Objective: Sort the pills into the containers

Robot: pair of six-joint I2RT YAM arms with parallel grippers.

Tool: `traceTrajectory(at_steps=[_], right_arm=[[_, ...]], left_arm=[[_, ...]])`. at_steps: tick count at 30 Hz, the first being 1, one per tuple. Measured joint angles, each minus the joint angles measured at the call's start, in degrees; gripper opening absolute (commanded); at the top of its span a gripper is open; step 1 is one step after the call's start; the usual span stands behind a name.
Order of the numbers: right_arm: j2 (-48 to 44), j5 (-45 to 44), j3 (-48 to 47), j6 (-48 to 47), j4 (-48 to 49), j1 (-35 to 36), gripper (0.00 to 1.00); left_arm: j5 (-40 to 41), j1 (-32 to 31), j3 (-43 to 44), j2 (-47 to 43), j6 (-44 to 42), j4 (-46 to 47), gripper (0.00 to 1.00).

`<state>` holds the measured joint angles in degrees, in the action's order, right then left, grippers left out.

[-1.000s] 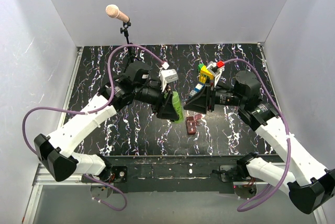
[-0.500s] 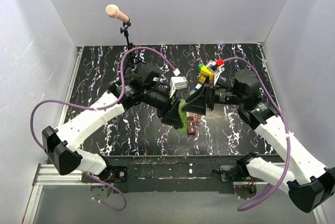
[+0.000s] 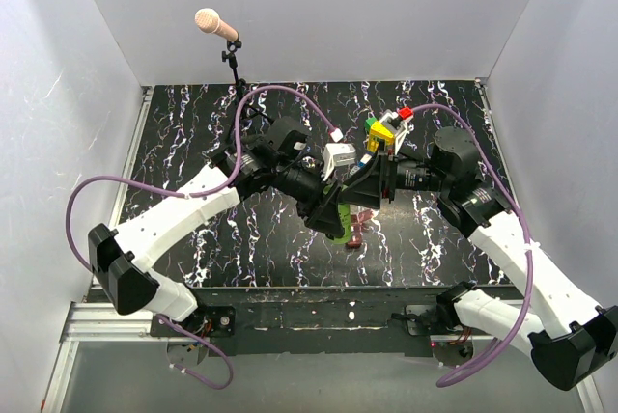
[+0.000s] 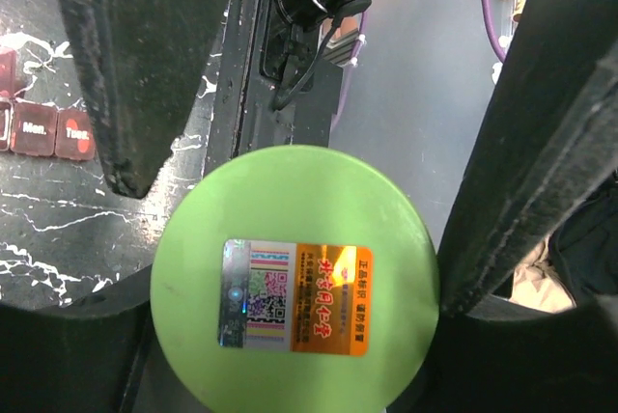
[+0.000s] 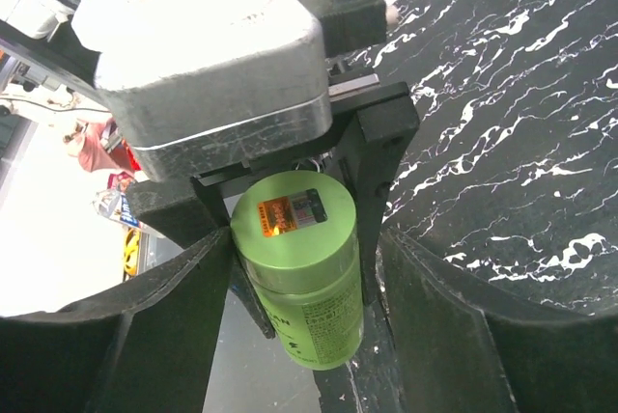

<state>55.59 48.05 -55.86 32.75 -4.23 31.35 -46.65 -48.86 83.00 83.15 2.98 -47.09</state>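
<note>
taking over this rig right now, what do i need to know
Left claw: shut on the green bottle, near the middle of the table.
Right claw: open, fingers on either side of the bottle, not clearly gripping it.
Dark red box: on the table, just in front of both claws.
Done: bottle picked up.
Left: no loose pills in view; likely open the containers, then sort the pills.

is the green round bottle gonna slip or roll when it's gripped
The smooth green cylindrical plastic bottle is probably rigid: its wall shows no dent in the left pincer. Its glossy round side may slip or twist there. Set down sideways, it would likely roll.
</note>
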Motion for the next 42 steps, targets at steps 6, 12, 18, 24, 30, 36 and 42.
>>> traceTrajectory(at_steps=[6, 12, 18, 24, 30, 36, 42], right_arm=[[0.00, -0.96, 0.63, -0.22, 0.00, -0.04, 0.69], [0.33, -0.85, 2.19, -0.37, 1.44, 0.00, 0.27], [0.00, -1.29, 3.17, -0.42, 2.62, 0.33, 0.01], [-2.21, -3.30, 5.20, -0.17, 2.67, 1.49, 0.02], [-2.62, -4.33, 6.12, -1.01, 1.49, 1.77, 0.57], [-4.24, -5.62, 8.11, -4.44, -0.94, 1.70, 0.86], [-5.68, -0.20, 9.66, -7.21, -1.84, 1.66, 0.90]], left_arm=[[1.27, 0.00, 0.81, 0.59, 0.24, -1.68, 0.00], [2.23, -0.02, 1.16, 2.19, 0.81, -3.34, 0.00], [7.13, 0.33, 0.50, 2.54, 2.60, -5.16, 0.00], [11.17, -0.50, -2.10, 0.39, 3.63, -0.42, 0.00], [13.44, -0.76, -4.90, -2.67, 4.79, 1.53, 0.00], [13.51, -1.64, -6.25, -6.40, 5.01, 3.19, 0.00], [9.92, -1.60, -6.34, -8.85, 3.28, 3.34, 0.00]])
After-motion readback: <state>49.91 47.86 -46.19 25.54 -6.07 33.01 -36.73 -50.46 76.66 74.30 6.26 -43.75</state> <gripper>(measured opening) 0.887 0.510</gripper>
